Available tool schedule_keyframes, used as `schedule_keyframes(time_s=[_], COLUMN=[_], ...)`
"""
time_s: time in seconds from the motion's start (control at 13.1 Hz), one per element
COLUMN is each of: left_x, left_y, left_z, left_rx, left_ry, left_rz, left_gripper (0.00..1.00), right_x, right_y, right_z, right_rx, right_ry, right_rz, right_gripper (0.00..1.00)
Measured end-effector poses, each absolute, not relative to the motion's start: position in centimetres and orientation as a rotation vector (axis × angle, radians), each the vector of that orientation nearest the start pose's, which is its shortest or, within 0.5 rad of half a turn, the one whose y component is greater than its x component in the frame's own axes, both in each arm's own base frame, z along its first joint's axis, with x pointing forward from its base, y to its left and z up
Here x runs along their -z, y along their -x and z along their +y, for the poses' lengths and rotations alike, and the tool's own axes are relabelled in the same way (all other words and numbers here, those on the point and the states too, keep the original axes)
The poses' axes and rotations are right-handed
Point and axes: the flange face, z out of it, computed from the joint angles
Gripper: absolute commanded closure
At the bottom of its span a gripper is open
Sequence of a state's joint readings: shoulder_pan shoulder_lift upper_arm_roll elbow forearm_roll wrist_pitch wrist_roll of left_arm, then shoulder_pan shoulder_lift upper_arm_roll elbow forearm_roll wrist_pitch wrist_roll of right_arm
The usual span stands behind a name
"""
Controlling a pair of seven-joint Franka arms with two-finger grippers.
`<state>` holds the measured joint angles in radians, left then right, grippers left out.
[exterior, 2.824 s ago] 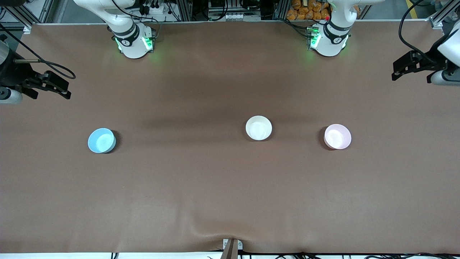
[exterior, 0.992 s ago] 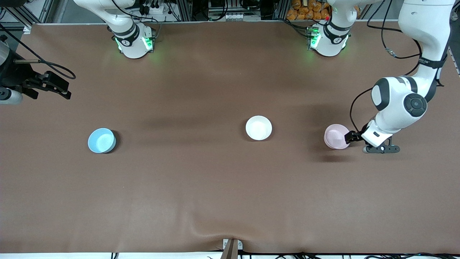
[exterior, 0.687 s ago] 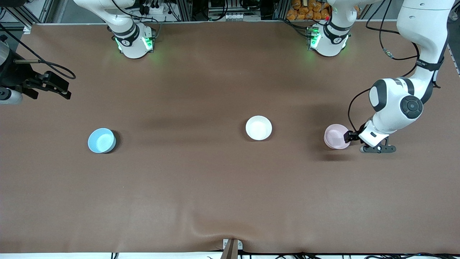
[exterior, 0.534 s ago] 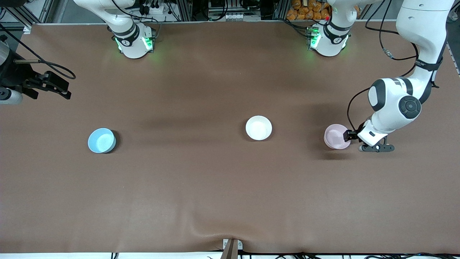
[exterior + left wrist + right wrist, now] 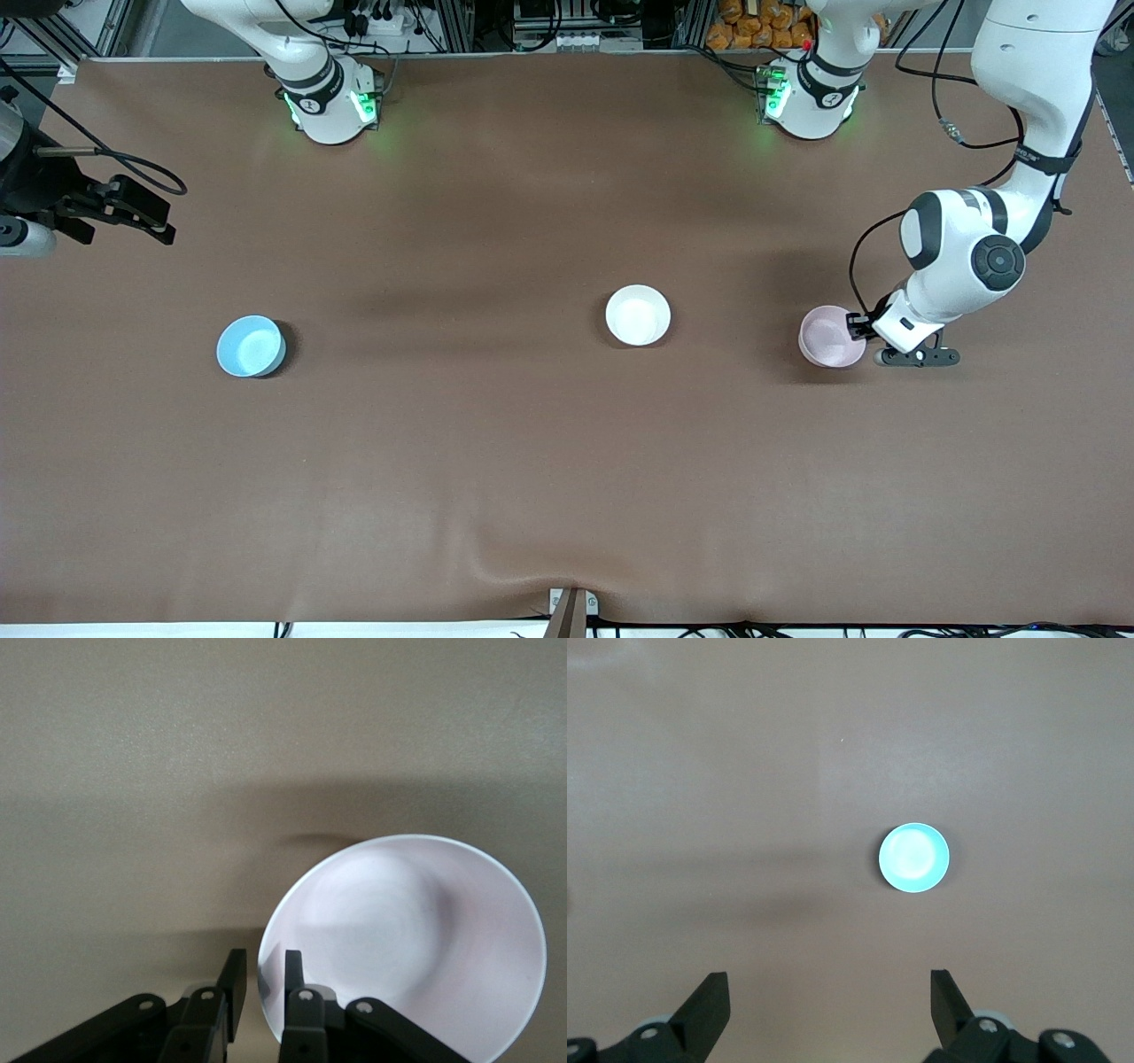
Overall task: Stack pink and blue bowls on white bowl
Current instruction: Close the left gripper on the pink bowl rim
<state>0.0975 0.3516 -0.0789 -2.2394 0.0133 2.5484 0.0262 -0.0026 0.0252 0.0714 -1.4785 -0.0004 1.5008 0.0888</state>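
Observation:
The pink bowl stands on the table toward the left arm's end. My left gripper is at its rim, down at table level. In the left wrist view, the left gripper is narrowly open astride the rim of the pink bowl, one finger inside, one outside with a small gap. The white bowl stands near the middle. The blue bowl stands toward the right arm's end. My right gripper waits open and empty, high over that end; its wrist view shows the right gripper and the blue bowl well below it.
The brown table cover has a wrinkle at its edge nearest the front camera. The two arm bases stand along the opposite edge.
My left arm has come in from the table's end, dropped beside the pink bowl and moved its gripper onto the rim. The bowls and the right arm have not moved.

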Motion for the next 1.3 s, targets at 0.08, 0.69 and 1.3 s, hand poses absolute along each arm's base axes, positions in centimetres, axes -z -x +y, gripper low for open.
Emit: schedule_keyframes(time_s=[0.08,0.69,1.3], left_x=[-20.7,-21.5,-25.0], left_y=[-54.1,-54.2,-54.3], left_z=[0.9,0.6,-0.1], left_rx=[-0.065,-0.042,-0.022], left_ry=[3.162,3.161,3.154], left_rz=[0.023,0.123,0.201], left_gripper=[0.89,1.0,1.0], right_x=[-64.8,-64.8,-64.8], right_y=[-55.4,-55.4,-55.4], right_z=[3.8,3.8,3.8], right_rx=[-0.005,-0.005,-0.005], right_ry=[3.14,3.14,3.14], right_rz=[0.031,0.031,0.031], right_gripper=[0.0,0.0,0.0])
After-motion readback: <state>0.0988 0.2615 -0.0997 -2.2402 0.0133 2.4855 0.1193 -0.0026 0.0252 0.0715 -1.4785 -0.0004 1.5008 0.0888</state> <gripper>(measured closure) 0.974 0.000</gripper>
